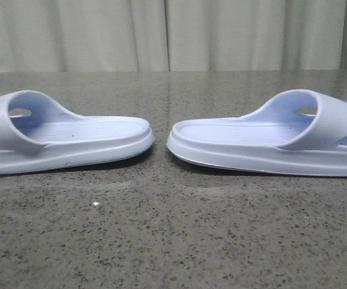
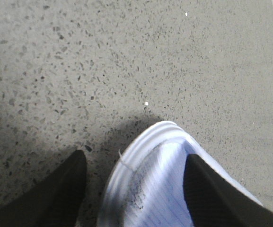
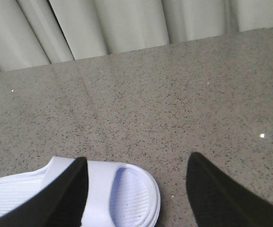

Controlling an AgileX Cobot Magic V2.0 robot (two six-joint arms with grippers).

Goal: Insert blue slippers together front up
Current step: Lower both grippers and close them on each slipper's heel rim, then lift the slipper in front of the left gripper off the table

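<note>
Two pale lavender-blue slippers lie flat on the table in the front view, soles down, heels facing each other near the middle. The left slipper (image 1: 89,135) has its strap at the left, the right slipper (image 1: 245,141) has its strap at the right. Neither gripper shows in the front view. My left gripper (image 2: 135,156) is open above the rounded end of a slipper (image 2: 155,189): one finger is over the ribbed footbed, the other over the table beside it. My right gripper (image 3: 137,158) is open above the strap end of a slipper (image 3: 127,194), which lies partly under one finger.
The speckled grey stone table (image 1: 173,241) runs to a pale pleated curtain (image 1: 173,30) at the back, which also shows in the right wrist view (image 3: 127,23). A narrow gap separates the two heels.
</note>
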